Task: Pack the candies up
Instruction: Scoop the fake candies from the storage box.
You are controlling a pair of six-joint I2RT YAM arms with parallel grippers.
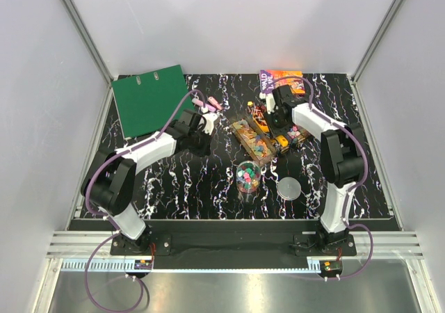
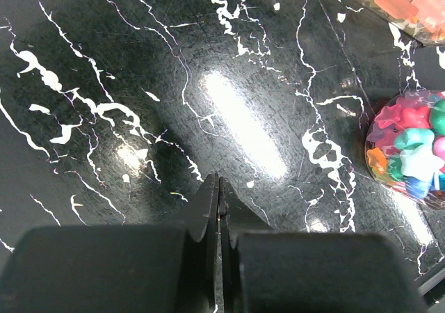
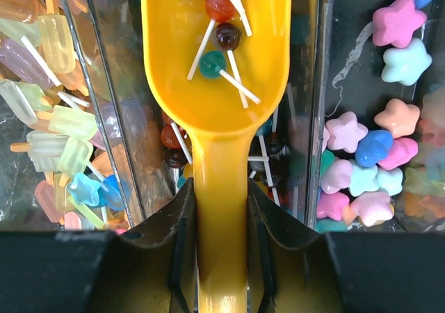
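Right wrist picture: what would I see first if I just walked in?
The big yellow scoop, gripped by its handle in the right gripper, carrying a few round lollipops above the clear tray. Pastel star candies lie in the compartment to its right. Ice-lolly sweets lie in the one on its left.

The left arm (image 1: pixel 132 161) is leaning up and to the left from its base at the near edge, folding at a raised elbow, with its forearm pointing forward and to the right, toward the middle. The left gripper (image 2: pixel 219 188) is facing downward with its jaws pressed flat together, holding nothing. The right arm (image 1: pixel 338 161) is standing nearly upright from its base, folding at the elbow, with its forearm pointing forward and to the left. The right gripper (image 3: pixel 221 205) is tilting downward, its jaws clamping the handle of a yellow scoop (image 3: pixel 167 62) from both sides.
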